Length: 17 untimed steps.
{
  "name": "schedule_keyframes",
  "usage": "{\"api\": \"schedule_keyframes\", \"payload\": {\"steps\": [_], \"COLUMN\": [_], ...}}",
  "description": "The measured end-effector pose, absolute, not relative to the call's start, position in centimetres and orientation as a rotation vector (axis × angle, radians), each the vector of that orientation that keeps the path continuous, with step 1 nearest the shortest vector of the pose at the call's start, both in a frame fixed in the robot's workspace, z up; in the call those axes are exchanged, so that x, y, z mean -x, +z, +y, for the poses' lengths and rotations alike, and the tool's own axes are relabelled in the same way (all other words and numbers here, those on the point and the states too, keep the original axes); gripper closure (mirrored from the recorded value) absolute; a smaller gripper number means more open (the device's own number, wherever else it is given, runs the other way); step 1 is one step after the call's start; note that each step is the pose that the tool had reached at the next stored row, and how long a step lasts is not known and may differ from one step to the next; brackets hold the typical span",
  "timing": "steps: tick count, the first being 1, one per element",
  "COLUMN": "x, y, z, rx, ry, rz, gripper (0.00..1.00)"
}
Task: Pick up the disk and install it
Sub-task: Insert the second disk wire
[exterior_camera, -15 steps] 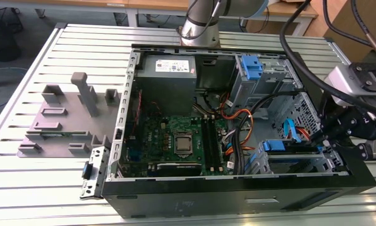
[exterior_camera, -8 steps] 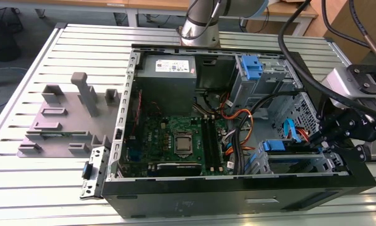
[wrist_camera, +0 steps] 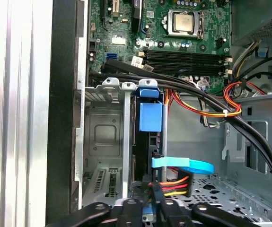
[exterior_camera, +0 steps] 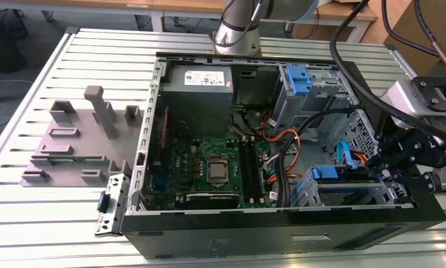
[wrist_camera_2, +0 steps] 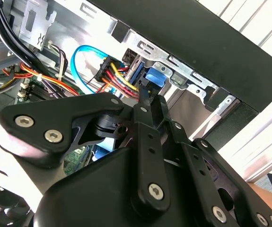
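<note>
- The gripper [wrist_camera_2: 147, 100] sits closest to the lens. Its jaws are drawn together, tips meeting, and nothing is seen clamped between them.
- In both wrist views the tips rest right at the cable end of the disk [wrist_camera: 151, 117], beside the red, yellow and black power cable [wrist_camera: 173, 185] and the flat blue data cable [wrist_camera: 183, 164].
- The disk stands on edge in the drive cage [wrist_camera: 105, 137], its blue carrier frame level with the cage rim. In the exterior view the cage lies at about 4 o'clock in the computer case [exterior_camera: 283, 234].
- Judged from this, the work is at the seating stage: the disk is already in its slot, not waiting to be picked up.
- Any further move calls for travel straight along the slot, without snagging the cables.
- Room is tight: the cage wall flanks the disk, the case's black edge is just beyond, and the black cable bundle [wrist_camera: 249, 137] crosses nearby. The motherboard [exterior_camera: 208, 167], at 7 o'clock, is well apart.
</note>
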<state>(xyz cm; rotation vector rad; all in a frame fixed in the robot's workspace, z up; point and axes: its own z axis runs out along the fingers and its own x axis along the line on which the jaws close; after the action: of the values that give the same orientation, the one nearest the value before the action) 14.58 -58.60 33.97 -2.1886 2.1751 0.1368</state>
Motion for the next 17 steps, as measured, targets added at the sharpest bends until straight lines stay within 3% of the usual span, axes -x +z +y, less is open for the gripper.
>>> {"api": "schedule_keyframes", "payload": {"steps": [1,17], "x": [-14.58,-14.52], "y": [33.97,33.45], "z": [-58.6,-58.59], "rx": [2.189,2.189], "ry": [0.137,0.136], "rz": [2.175,2.175], "gripper": [0.76,0.76]}}
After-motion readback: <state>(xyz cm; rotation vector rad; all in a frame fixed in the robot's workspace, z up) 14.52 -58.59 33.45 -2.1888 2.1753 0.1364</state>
